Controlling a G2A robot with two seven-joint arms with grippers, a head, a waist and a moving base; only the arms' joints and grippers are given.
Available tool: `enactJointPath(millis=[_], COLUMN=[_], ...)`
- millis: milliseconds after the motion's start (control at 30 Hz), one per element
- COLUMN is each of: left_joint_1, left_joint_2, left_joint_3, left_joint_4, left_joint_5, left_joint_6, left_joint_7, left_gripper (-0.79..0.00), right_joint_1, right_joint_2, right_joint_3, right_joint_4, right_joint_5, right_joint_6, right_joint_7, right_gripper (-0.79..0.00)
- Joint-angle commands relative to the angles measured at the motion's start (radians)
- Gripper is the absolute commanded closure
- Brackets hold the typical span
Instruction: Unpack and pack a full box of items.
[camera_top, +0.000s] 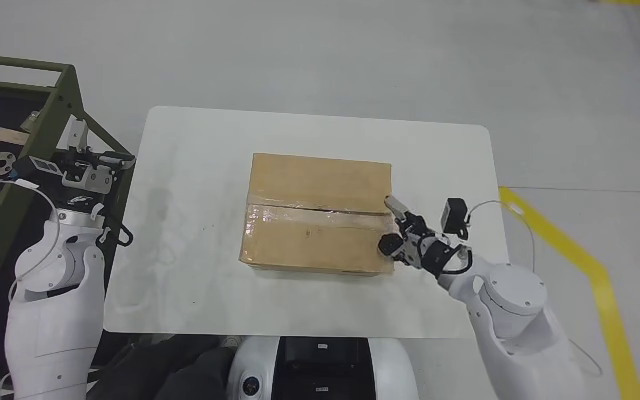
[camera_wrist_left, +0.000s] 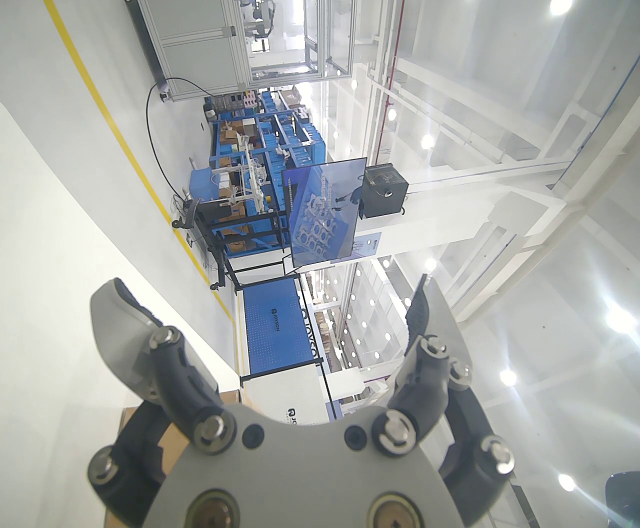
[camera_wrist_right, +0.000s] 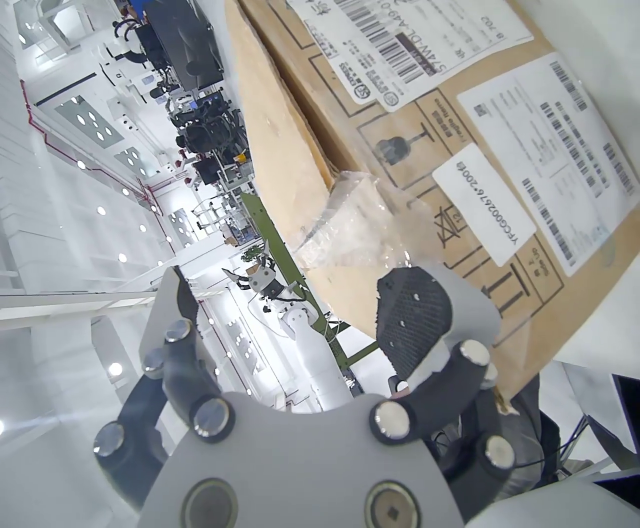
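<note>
A closed brown cardboard box (camera_top: 318, 213) lies in the middle of the white table (camera_top: 200, 290), with clear tape along its top seam. My right gripper (camera_top: 392, 226) is open at the box's right end, level with the seam. In the right wrist view the right gripper (camera_wrist_right: 295, 300) faces the labelled box side (camera_wrist_right: 450, 130), and one finger pad (camera_wrist_right: 415, 310) is close to a loose, crinkled tape end (camera_wrist_right: 350, 225). My left gripper (camera_top: 116, 168) is open and holds nothing at the table's left edge, far from the box; the left gripper (camera_wrist_left: 272, 310) points out into the room.
A dark green cart (camera_top: 60, 90) stands just left of the table, beside the left arm. A yellow floor line (camera_top: 560, 240) runs to the right of the table. Bare table surface surrounds the box on every side.
</note>
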Motion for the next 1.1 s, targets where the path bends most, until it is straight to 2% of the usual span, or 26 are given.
enactJointPath(millis=[0,133,333,600,633,733,767,800,1067], left_joint_1=[0.0,0.0,0.0,0.0,0.0,0.0,0.0,0.0,0.0], left_joint_2=[0.0,0.0,0.0,0.0,0.0,0.0,0.0,0.0,0.0], left_joint_3=[0.0,0.0,0.0,0.0,0.0,0.0,0.0,0.0,0.0], left_joint_4=[0.0,0.0,0.0,0.0,0.0,0.0,0.0,0.0,0.0], left_joint_5=[0.0,0.0,0.0,0.0,0.0,0.0,0.0,0.0,0.0], left_joint_6=[0.0,0.0,0.0,0.0,0.0,0.0,0.0,0.0,0.0], left_joint_7=[0.0,0.0,0.0,0.0,0.0,0.0,0.0,0.0,0.0], left_gripper=[-0.785,-0.785,-0.785,-0.785,-0.785,-0.785,-0.785,-0.785,-0.785], right_joint_1=[0.003,0.011,0.014,0.019,0.021,0.028,0.03,0.033,0.056], right_joint_2=[0.001,0.003,0.006,0.012,0.012,0.014,0.014,0.015,0.021], right_joint_3=[0.0,0.0,0.006,0.007,0.008,0.007,0.007,0.007,-0.006], right_joint_4=[0.005,0.017,0.012,0.002,0.003,0.005,0.007,0.008,-0.007], right_joint_5=[0.008,0.024,0.036,0.046,0.049,0.058,0.06,0.062,0.05], right_joint_6=[0.007,0.011,0.036,0.09,0.099,0.115,0.121,0.125,0.151], right_joint_7=[0.001,0.0,-0.009,-0.025,-0.029,-0.032,-0.032,-0.032,-0.041], right_gripper=[-0.366,-0.317,-0.32,-0.274,-0.252,-0.105,-0.028,0.0,0.0])
